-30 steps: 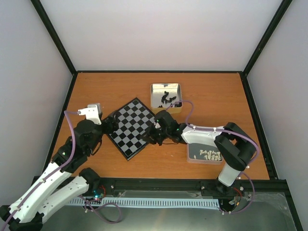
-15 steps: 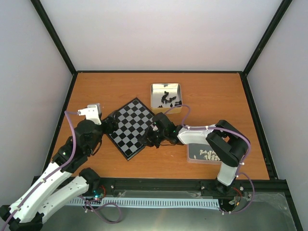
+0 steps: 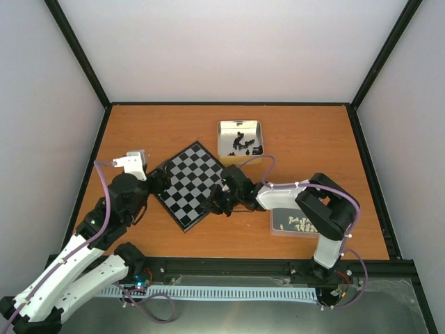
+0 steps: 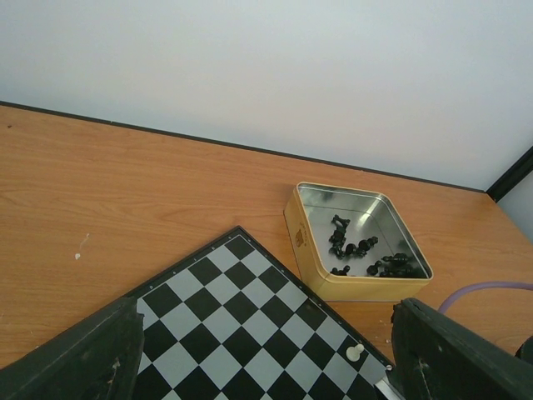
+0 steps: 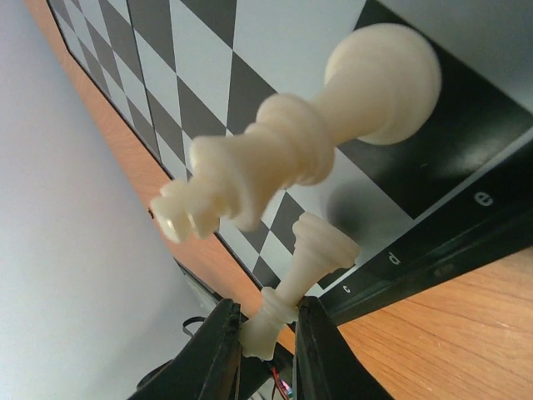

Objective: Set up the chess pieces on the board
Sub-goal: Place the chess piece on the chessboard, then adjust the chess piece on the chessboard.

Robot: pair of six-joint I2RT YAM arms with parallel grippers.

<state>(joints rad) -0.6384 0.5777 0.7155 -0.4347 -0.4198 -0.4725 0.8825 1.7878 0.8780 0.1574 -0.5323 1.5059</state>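
**Top view:** the board [image 3: 191,182] shows no rows set. Black chessmen [image 3: 240,142] lie in the far tin [image 3: 222,126], white chessmen [image 3: 300,224] in the near-right tin [image 3: 278,231].

**Left wrist:** my left gripper [image 4: 262,367] stands wide apart and empty over the board. One white king [image 4: 356,352] stands at the board's right edge.

**Right wrist:** my right gripper [image 5: 265,333] pinches a cream chessman [image 5: 304,262] by its head, just above the board's edge and beside a second cream chessman [image 5: 283,150].

I judge the setup barely begun.

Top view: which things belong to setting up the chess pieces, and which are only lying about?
Job: board; white chessmen in the near tin; one white piece held by the right gripper; far tin with black chessmen.
Lying about: nothing.
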